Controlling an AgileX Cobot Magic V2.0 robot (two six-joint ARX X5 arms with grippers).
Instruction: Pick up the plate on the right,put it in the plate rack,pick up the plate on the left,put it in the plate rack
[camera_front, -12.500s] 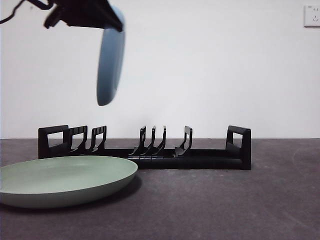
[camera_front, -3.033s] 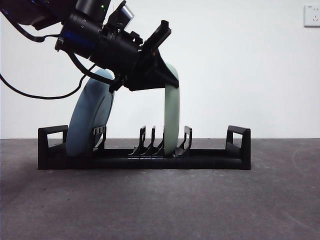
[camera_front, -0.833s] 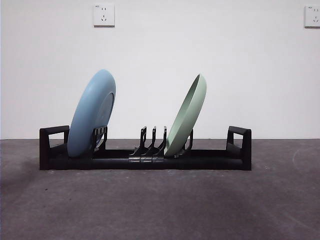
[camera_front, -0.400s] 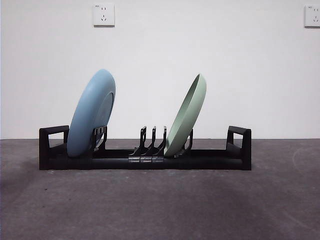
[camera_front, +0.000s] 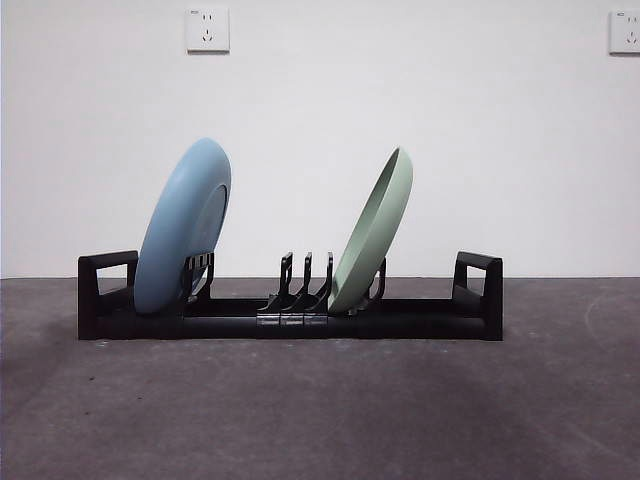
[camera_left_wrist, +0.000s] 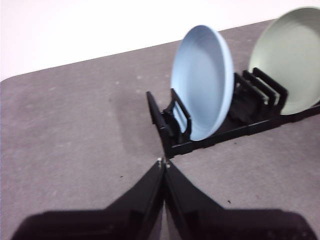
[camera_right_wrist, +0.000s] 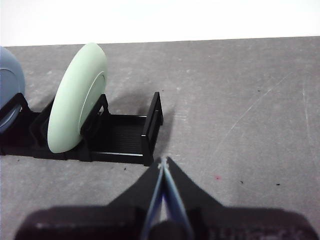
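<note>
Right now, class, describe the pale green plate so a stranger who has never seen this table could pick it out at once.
Find the long low black plastic plate rack on the dark table. Two round plates stand on edge in it; the pale green plate sits in the middle slots, leaning toward the rack's emptier end. Its neighbour, the light blue plate, stands at the other end.
</note>
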